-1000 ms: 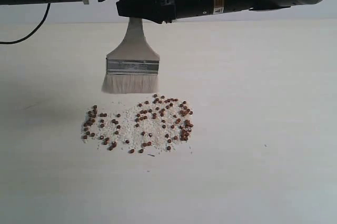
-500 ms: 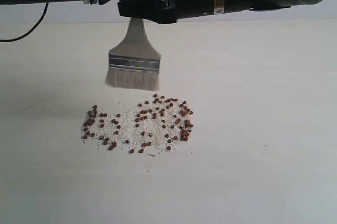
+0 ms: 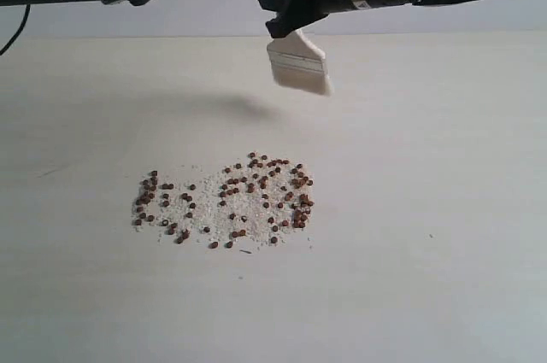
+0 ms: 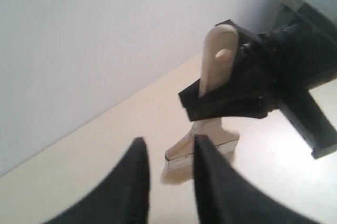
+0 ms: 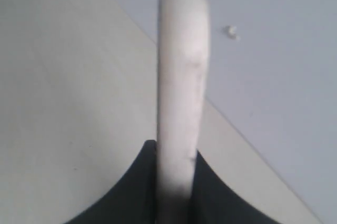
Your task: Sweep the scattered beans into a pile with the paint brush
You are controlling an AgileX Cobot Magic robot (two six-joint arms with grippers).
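The bench is pale, with the spill lying near its middle. Above its far side, the right jaws are clamped on the wooden handle of the paint brush. The brush hangs in the air well apart from the surface, its bristles pointing down and tilted off to the right. The right wrist view shows the handle wedged between both jaws. The left jaws stand slightly apart with nothing between them, up at the left and away from the spill. The beans lie on the bench in a loose oval patch, nearer the camera than the brush and mingled with whitish crumbs.

To sweep well, I judge the brush should come down just outside the patch's edge, with the bristles barely touching the bench and the face square to the stroke. It should then draw inward in short, light passes from each side. Pressing hard would likely flick the round beans outward.
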